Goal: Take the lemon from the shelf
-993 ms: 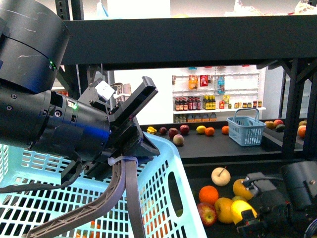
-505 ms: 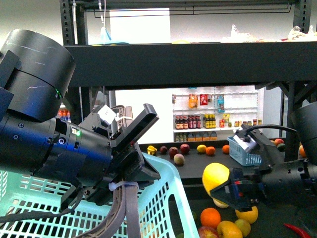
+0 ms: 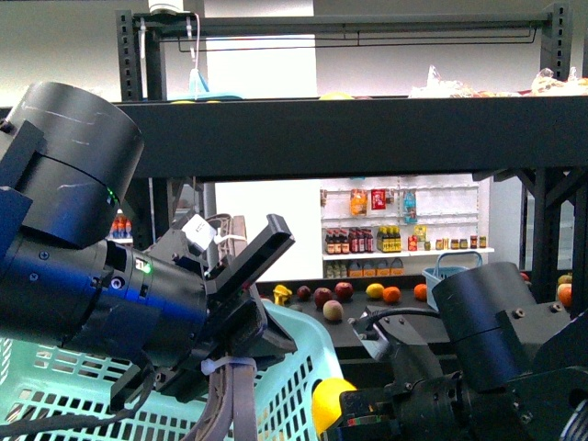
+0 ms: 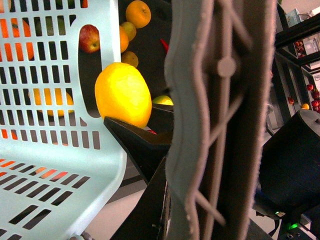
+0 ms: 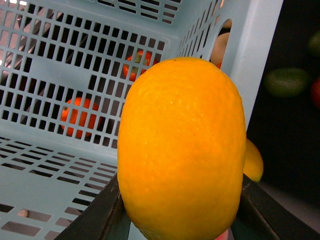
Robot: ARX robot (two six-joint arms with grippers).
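Observation:
The bright yellow lemon (image 3: 328, 404) is gripped between the dark fingers (image 5: 100, 220) of my right gripper (image 3: 354, 411), which is shut on it. It fills the right wrist view as the lemon (image 5: 182, 150). It hangs close beside the light teal basket (image 3: 292, 363). In the left wrist view the lemon (image 4: 123, 94) shows past the basket wall (image 4: 55, 125), by the hand slot. My left gripper (image 3: 234, 354) is shut on the grey basket handle (image 4: 215, 125) and holds the basket up. The shelf's dark board (image 3: 349, 138) spans overhead.
Oranges (image 5: 80, 117) show through the basket mesh. More fruit lies on the dark lower board: an orange (image 4: 138, 12), a red apple (image 4: 89, 38), a green fruit (image 5: 287, 80). Far behind are a small blue basket (image 3: 443, 268), fruit on a counter (image 3: 344, 292) and white shelving with bottles (image 3: 395, 220).
My right gripper has lifted the lemon off the lower board's fruit pile and carried it left to the basket's side. The front view has risen. The left gripper still holds the handle.

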